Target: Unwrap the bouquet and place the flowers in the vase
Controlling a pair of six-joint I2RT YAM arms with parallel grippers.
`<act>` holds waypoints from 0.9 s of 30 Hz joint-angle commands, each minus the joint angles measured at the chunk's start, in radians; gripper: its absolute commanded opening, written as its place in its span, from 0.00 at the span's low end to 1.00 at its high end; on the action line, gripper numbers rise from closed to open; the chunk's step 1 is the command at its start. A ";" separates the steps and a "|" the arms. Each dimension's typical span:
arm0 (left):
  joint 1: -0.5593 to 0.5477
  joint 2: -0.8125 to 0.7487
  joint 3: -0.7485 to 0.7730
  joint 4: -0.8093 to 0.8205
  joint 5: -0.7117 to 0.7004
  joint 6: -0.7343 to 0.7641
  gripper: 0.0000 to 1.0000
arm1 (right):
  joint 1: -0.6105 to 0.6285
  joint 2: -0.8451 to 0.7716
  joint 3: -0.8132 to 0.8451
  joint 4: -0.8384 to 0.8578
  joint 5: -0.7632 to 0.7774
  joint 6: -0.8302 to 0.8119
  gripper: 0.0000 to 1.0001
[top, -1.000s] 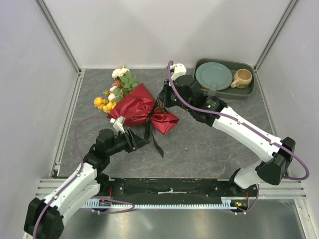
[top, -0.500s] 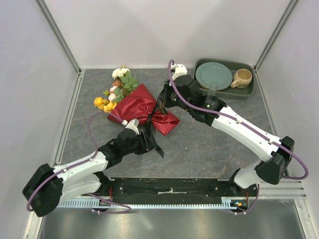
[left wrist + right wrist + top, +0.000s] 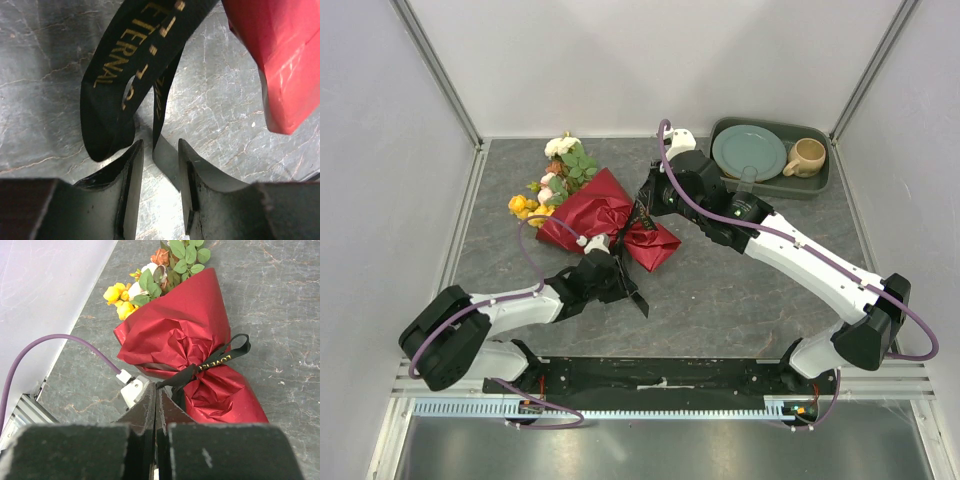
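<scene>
The bouquet [image 3: 605, 215] lies mid-table in dark red paper [image 3: 185, 335], tied with a black ribbon [image 3: 620, 262] printed in gold. The flowers [image 3: 560, 170] stick out of its far left end, yellow and white blooms among green leaves [image 3: 155, 275]. My right gripper [image 3: 642, 212] is shut on a ribbon strand high above the knot [image 3: 156, 390]. My left gripper [image 3: 620, 282] is low at the hanging ribbon tails. One tail [image 3: 162, 145] runs between its parted fingers [image 3: 131, 170], with a gap showing. The clear glass vase [image 3: 748, 180] stands by the tray.
A dark green tray [image 3: 820, 185] at the back right holds a teal plate [image 3: 748, 150] and a beige mug [image 3: 807, 157]. Grey walls close in the table on the left, back and right. My left arm lies low along the near left.
My left arm has swung right and down, bringing its gripper from beside the bouquet's near edge to the ribbon tails, its jaws narrowing. The right gripper has stayed shut high above the knot.
</scene>
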 commanded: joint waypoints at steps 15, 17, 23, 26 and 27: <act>-0.004 -0.197 -0.064 -0.070 -0.004 -0.078 0.02 | -0.015 0.020 0.027 0.060 0.095 -0.009 0.00; -0.004 -0.375 -0.073 -0.297 0.009 -0.154 0.02 | -0.039 0.038 0.043 0.060 0.125 -0.029 0.00; -0.004 -0.726 -0.026 -0.708 0.061 -0.168 0.02 | -0.150 0.174 0.156 0.064 0.173 -0.116 0.00; -0.004 -0.852 0.012 -0.819 0.039 -0.183 0.02 | -0.186 0.268 0.233 0.061 0.208 -0.178 0.00; -0.003 -0.877 0.025 -0.897 0.021 -0.186 0.02 | -0.189 0.288 0.251 0.063 0.240 -0.213 0.00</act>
